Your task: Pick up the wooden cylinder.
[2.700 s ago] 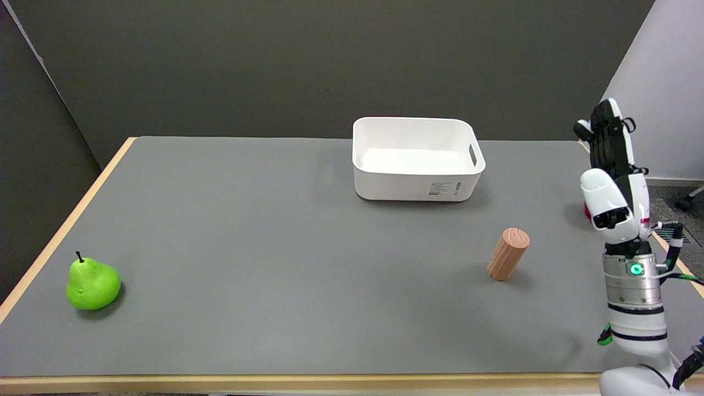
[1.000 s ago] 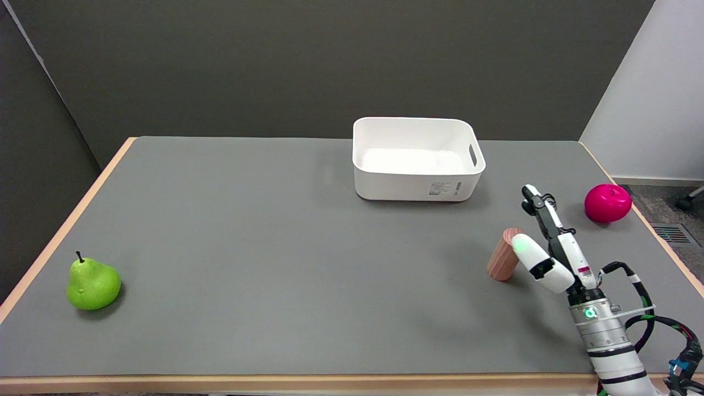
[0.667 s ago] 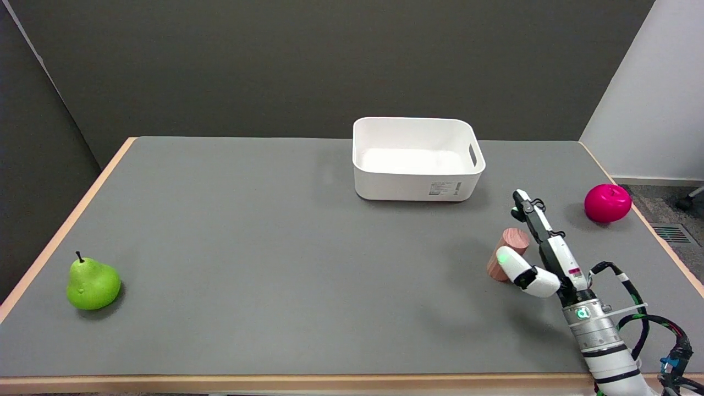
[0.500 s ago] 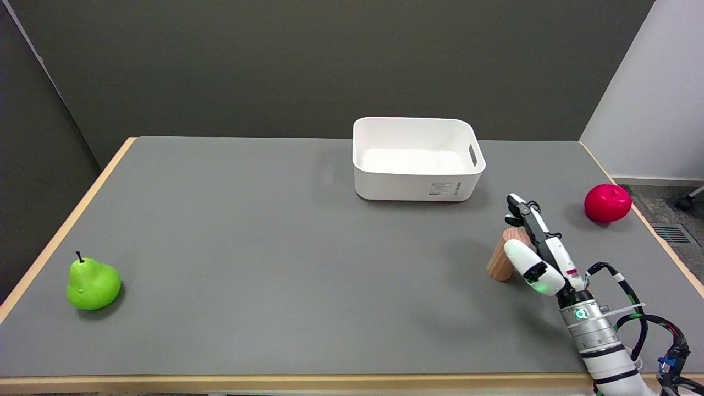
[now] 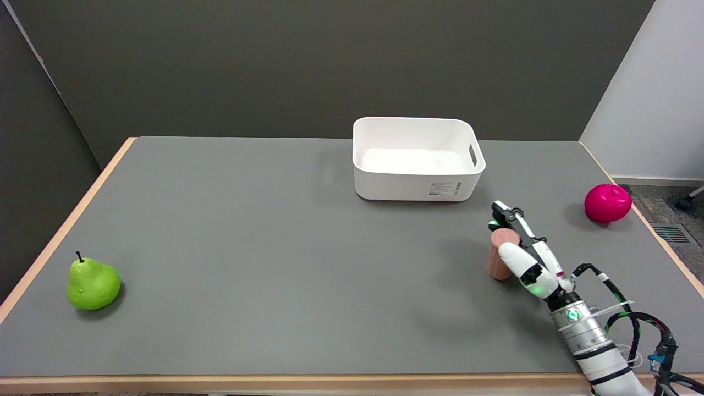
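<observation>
The wooden cylinder (image 5: 498,258) stands on the grey table (image 5: 275,247) at the right, in front of the white bin. My right hand (image 5: 520,247) reaches in from the lower right and is up against it. The black fingers (image 5: 503,213) stretch out straight past the cylinder's top on its far side, and the white thumb (image 5: 517,261) lies across its near right side. The cylinder's base rests on the table. Its right flank is hidden by the hand.
A white bin (image 5: 418,159) sits behind the cylinder near the table's far edge. A magenta apple (image 5: 607,203) lies by the right edge. A green pear (image 5: 92,283) is far off at the front left.
My hand came down from the right and slid left onto the cylinder, fingers behind and thumb in front. The cylinder's top has shifted left, so it now tips left instead of standing upright.
</observation>
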